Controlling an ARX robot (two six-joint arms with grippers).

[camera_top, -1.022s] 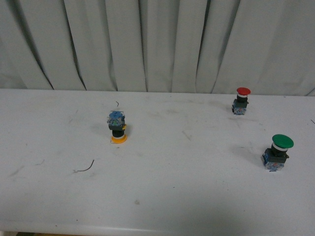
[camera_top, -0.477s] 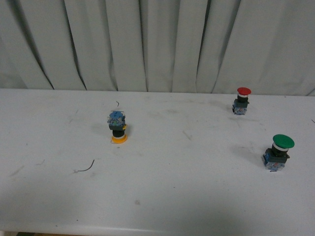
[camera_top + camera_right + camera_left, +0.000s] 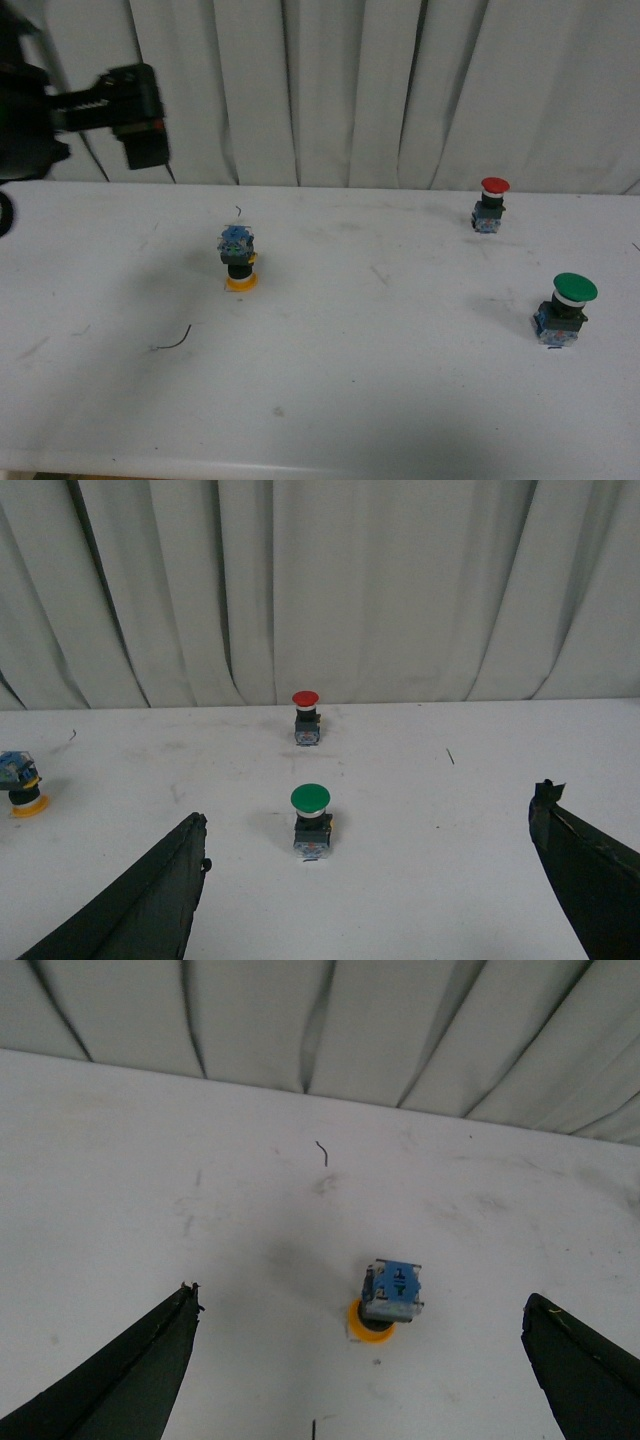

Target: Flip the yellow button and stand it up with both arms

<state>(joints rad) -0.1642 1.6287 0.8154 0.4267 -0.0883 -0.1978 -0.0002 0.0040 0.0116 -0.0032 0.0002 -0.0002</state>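
**Front view.** The table (image 3: 400, 400) is white; its far edge meets the curtain (image 3: 350, 90) and its near edge runs along the bottom of the frame. The yellow button (image 3: 238, 262) stands left of centre, inverted, with cap on the table and blue block up. Bare surface lies all round it. A wire scrap (image 3: 172, 343) lies nearer the camera, apart from it. The red button (image 3: 492, 205) and green button (image 3: 566, 310) stand upright, well apart to the right. The left arm (image 3: 110, 105) is high at far left, clear of everything.

**Left wrist view.** The left gripper (image 3: 360, 1298) has its fingers (image 3: 130, 1380) spread wide and holds nothing. The yellow button (image 3: 388, 1302) shows in the gap, touching neither finger.

**Right wrist view.** The right gripper (image 3: 370, 805) is also spread wide and empty. The green button (image 3: 311, 820) sits in the gap, the red button (image 3: 305, 717) beyond it. The yellow button (image 3: 20, 785) is at the frame's edge, outside the finger span.
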